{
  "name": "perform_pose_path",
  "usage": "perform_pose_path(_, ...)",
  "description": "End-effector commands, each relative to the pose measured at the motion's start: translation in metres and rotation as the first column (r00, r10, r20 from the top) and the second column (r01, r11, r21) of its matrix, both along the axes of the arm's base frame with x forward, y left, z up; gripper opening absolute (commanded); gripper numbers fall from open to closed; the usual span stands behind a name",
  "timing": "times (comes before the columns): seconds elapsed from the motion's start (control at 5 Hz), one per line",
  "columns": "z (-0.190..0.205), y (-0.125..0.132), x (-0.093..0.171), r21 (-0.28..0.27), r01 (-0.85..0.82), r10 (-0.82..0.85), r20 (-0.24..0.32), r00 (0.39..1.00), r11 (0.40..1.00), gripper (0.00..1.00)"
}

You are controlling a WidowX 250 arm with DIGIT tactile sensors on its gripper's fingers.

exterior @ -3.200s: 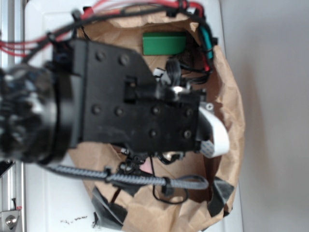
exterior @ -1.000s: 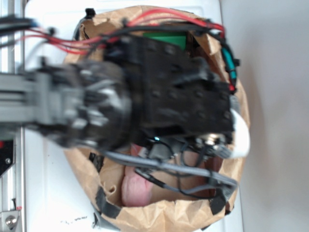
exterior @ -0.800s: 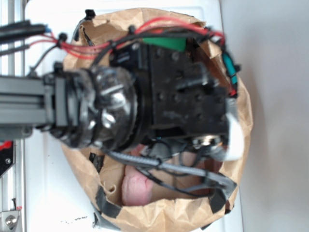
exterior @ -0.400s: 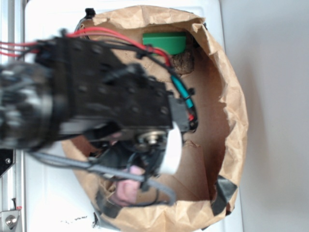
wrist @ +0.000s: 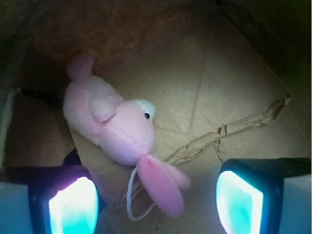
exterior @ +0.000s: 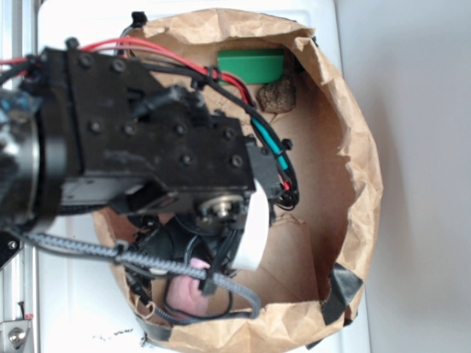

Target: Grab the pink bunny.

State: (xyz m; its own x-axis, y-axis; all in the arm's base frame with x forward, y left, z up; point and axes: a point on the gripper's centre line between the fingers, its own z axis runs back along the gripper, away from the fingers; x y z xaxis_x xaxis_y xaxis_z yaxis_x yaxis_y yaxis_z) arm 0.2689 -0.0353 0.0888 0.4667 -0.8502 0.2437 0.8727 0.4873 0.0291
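- Two views show one scene: the arm reaches down into a crumpled brown paper bag (exterior: pixel 353 184) that sits on a white surface (exterior: pixel 81 309)
- In the wrist view the pink bunny (wrist: pixel 119 134) lies on its side on the creased bag floor, its ears pointing toward the lower edge of that view and a thin white string loop (wrist: pixel 131 200) trailing beside them
- The tool (wrist: pixel 156 200) has its two fingers spread wide apart; one glowing pad (wrist: pixel 73 207) sits just beside the bunny's head, the other is well off to the opposite side, and nothing is clamped between them
- From the exterior view only a bit of the bunny (exterior: pixel 188 290) peeks out under the black wrist housing and cables, near the bag's lower left wall
- At the far end of the bag a green block (exterior: pixel 250 65) lies against the wall, with a brown rough lump (exterior: pixel 277 95) just beside it; both are well apart from the bunny
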Motion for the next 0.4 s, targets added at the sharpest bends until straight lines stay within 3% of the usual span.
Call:
perform_pose_path(0.0, -0.022, -0.020, -0.007, 0.036, 0.172, -0.171, -0.029, 0.985, 0.985, 1.00)
perform_pose_path(0.2, -0.036, -0.023, -0.010, 0.075, 0.242, -0.238, -0.057, 0.970, 0.967, 1.00)
